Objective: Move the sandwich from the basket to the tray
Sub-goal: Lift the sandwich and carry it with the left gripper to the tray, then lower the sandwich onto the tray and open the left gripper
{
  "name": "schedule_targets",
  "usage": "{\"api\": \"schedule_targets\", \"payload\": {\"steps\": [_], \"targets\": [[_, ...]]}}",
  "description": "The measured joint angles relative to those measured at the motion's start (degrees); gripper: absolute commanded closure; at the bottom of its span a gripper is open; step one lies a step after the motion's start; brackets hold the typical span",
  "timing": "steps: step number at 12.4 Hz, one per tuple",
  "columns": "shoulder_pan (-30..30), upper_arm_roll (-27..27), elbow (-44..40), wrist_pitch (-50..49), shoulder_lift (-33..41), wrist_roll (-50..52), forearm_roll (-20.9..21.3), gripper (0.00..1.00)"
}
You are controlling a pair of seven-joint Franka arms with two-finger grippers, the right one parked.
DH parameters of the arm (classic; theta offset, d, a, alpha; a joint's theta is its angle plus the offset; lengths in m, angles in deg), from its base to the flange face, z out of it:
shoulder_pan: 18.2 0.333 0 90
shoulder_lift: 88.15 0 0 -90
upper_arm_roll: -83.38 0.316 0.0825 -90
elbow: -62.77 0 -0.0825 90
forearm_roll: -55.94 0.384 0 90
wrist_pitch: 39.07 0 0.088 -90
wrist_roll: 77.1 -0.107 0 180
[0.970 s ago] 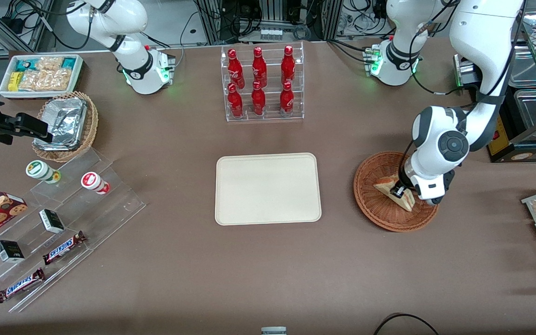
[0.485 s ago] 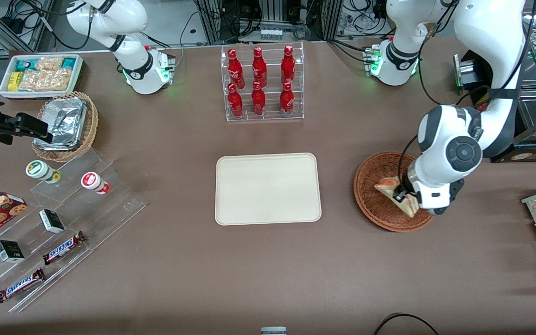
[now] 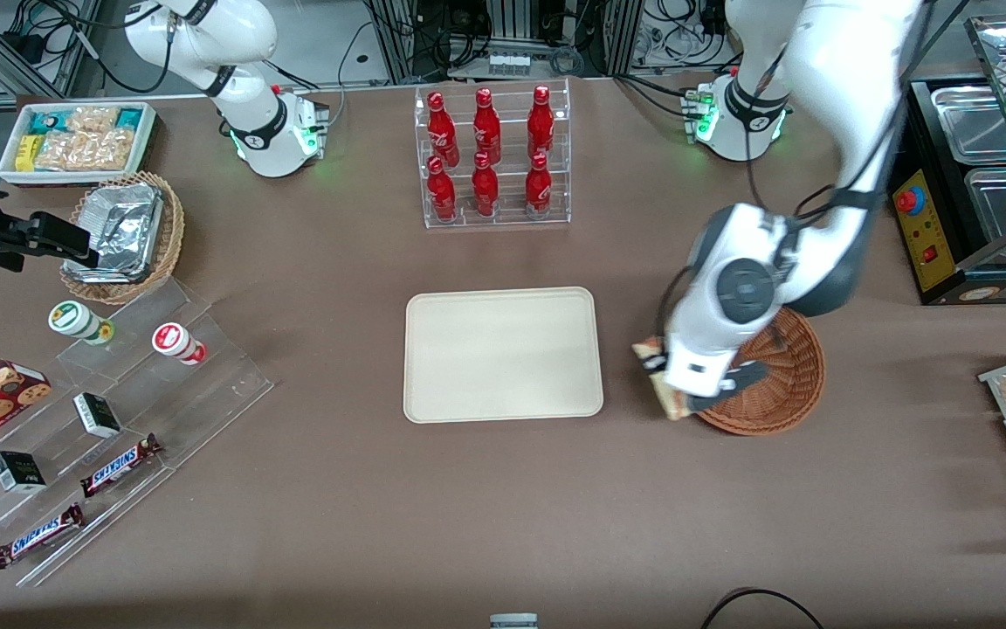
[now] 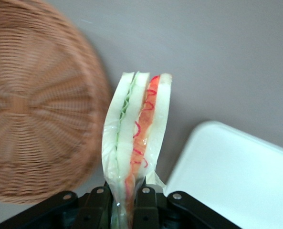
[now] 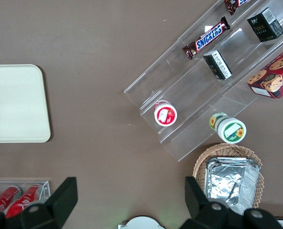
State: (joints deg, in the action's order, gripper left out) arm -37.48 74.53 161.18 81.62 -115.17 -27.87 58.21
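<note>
Carry step. My hand (image 4: pixel 124 202) is clamped on the sandwich (image 4: pixel 136 143), fingers (image 4: pixel 97 202) pinching the lower end of the wedge, cut edge toward the wrist camera.

In the front view, right of centre, the sandwich (image 3: pixel 656 377) hangs over bare worktop (image 3: pixel 503 507) between basket (image 3: pixel 787 384) and tray (image 3: pixel 503 354), clear of the basket rim.

Next move, as I judge it: travel on over the tray, lower, then release.

Wrist view shows the pinch, filling layers and the tray corner (image 4: pixel 236 176) close by; the front view hides the fingers under my wrist but shows the whole tray bare.
</note>
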Motion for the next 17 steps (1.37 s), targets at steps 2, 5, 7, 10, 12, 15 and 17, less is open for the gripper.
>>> {"api": "schedule_targets", "payload": {"steps": [2,5,7,10,12,15,17], "targets": [[-4.10,-0.09,-4.62,0.00,-4.12,-0.68,-0.03,1.00],[-11.08,-0.10,-12.47,-0.37,-11.21,1.26,-0.93,1.00],[-15.07,-0.03,-17.28,-1.65,-15.95,4.58,-1.00,1.00],[-18.21,0.01,-25.20,-6.03,-21.74,5.60,-1.03,1.00],[-18.62,0.01,-28.23,-8.23,-23.16,5.60,-1.03,1.00],[-18.89,0.01,-28.92,-8.45,-23.75,5.63,-1.06,0.00],[-18.97,0.01,-28.92,-8.45,-24.12,5.67,-1.06,0.00]]}}
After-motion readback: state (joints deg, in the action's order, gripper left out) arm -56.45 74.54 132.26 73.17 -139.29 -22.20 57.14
